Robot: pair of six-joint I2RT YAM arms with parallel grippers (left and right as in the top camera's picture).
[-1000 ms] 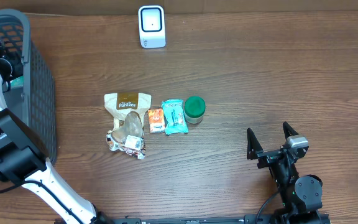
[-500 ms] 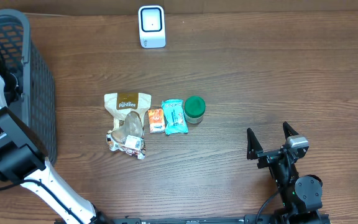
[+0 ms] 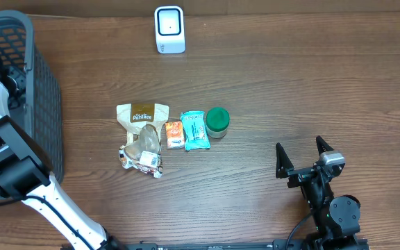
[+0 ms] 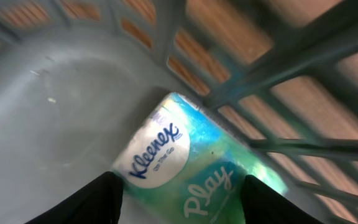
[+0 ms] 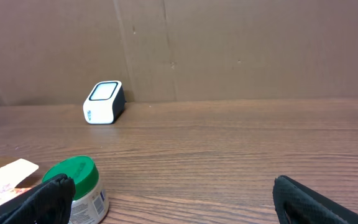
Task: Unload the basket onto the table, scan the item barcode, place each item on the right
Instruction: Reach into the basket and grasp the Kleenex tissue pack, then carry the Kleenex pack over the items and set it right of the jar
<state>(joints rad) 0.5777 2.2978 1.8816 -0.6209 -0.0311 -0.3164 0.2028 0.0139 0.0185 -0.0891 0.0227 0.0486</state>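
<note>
Left wrist: your left gripper [image 4: 179, 200] nudged inside the 9 o'clock basket [image 3: 45, 104], jaws straddling the Kleenex pack [image 4: 185, 165], grip can't tell. Right gripper [image 3: 299, 148] gapes empty. Scan at the 12 o'clock scanner [image 3: 169, 29] not started.

Item: Kleenex tissue pack [image 4: 191, 162] | look: soft green-blue wrap, white logo oval | pose: we saw it lying flat, turned askew | place: just under the left gripper [image 4: 182, 199], between its spread fingers || Scanner [image 3: 169, 29]: white box, dark window, upright | place: we logged it well ahead and left of the right gripper [image 3: 299, 146]
</note>
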